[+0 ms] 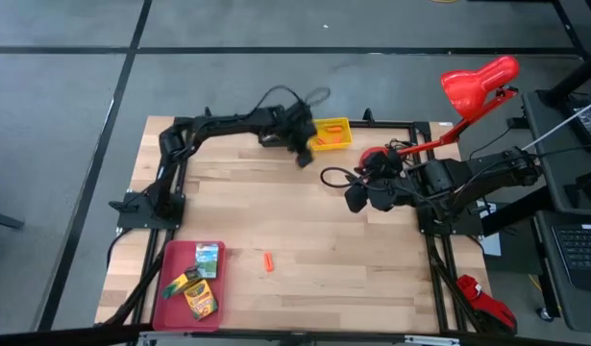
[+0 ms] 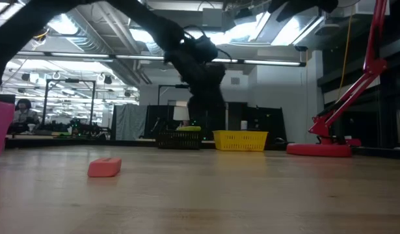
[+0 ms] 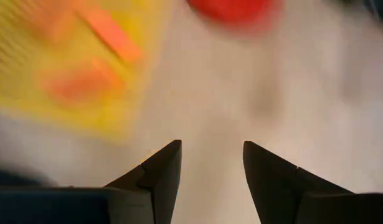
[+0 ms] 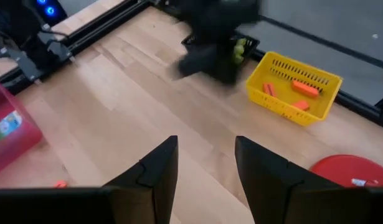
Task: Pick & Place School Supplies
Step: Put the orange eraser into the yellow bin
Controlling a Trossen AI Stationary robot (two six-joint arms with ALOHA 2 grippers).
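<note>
Taking the yellow bin (image 1: 332, 134) at the far edge of the bench (image 1: 305, 231) as the landmark, the red tray (image 1: 170, 288) lay well to its left at the near corner and held two yellow-and-green crayon boxes (image 1: 196, 284) and a white-and-green carton, lying close together; their printing was too small to read. Between tray and bin, alone on the bare wood, lay one stubby orange piece (image 1: 268, 261). The left pincer (image 1: 301, 151) hung just beside the bin's left side, its fingers (image 3: 160, 177) apart and holding nothing. Inside the yellow bin lay several orange pieces (image 4: 291, 93), and against its left side a black bin (image 4: 241, 46) held something lime-green (image 4: 240, 50), mostly hidden by the left arm. To the bin's right, a little nearer the front, the right pincer (image 1: 355, 200) waited above the bench with its fingers (image 4: 155, 174) spread and empty, next to a red disc-shaped base (image 4: 350, 171).
</note>
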